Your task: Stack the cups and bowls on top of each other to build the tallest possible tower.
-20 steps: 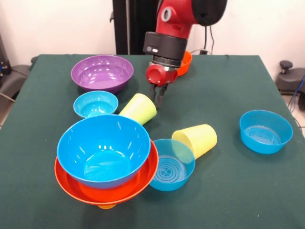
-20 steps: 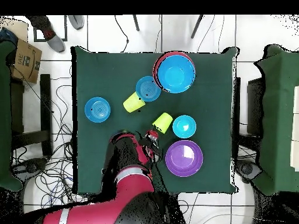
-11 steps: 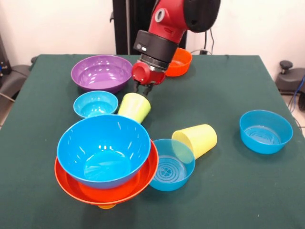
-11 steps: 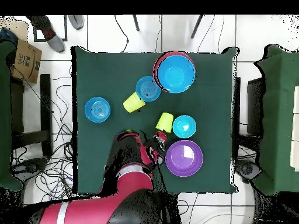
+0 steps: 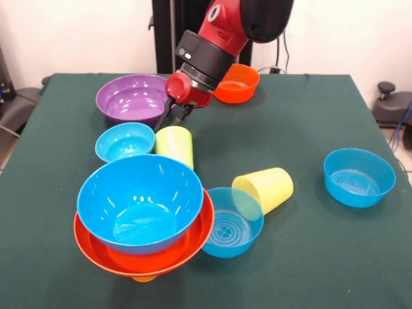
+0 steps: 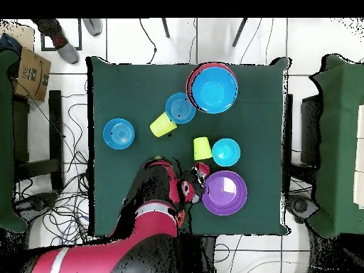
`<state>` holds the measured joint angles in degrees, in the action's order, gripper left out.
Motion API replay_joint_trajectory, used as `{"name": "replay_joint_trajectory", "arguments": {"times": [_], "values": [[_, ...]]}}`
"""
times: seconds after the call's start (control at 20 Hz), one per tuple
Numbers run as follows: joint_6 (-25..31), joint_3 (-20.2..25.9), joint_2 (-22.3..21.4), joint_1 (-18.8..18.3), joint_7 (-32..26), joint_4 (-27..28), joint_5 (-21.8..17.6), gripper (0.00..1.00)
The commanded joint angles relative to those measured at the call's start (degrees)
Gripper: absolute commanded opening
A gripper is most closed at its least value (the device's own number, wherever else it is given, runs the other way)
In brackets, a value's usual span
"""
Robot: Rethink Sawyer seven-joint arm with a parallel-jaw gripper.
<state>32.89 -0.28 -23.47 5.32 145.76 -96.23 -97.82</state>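
Gripper [image 5: 168,120] tilted down toward the lime green cup [image 5: 174,145], dark fingertips at its far end; jaws wide open, though whether they touch or pinch the cup cannot be told from either view. Cup lying on the green table [image 5: 302,122], just beside the small blue bowl [image 5: 125,141], with the large purple bowl [image 5: 136,98] behind both. Tower [image 5: 143,212] at the near side: large blue bowl [image 5: 138,201] nested in the wider orange bowl [image 5: 187,252], a sliver of orange cup [image 5: 144,279] showing underneath. Pale yellow cup [image 5: 265,188] on its side, touching 1 medium blue bowl [image 5: 226,223]; the other medium blue bowl [image 5: 358,176] well apart. Small orange bowl [image 5: 237,83] near the far edge, partly behind the arm [image 5: 219,45].
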Motion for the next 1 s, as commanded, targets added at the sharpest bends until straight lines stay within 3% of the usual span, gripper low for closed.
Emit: {"name": "replay_joint_trajectory", "arguments": {"times": [0.05, 0.25, 0.45, 0.75, 1.0], "values": [[3.6, 1.3, 2.1, 3.3, -7.4, 6.5, 0.0, 1.0], [2.8, 0.2, 2.2, 4.5, -6.2, 6.8, 0.0, 1.0], [0.8, -0.5, 3.1, 5.8, -1.5, 6.7, -3.2, 1.0], [-0.3, -0.8, 2.5, 8.5, 6.3, 4.6, -9.2, 1.0], [-1.3, 1.0, -0.7, 9.5, 13.0, 1.4, -15.0, 1.0]]}}
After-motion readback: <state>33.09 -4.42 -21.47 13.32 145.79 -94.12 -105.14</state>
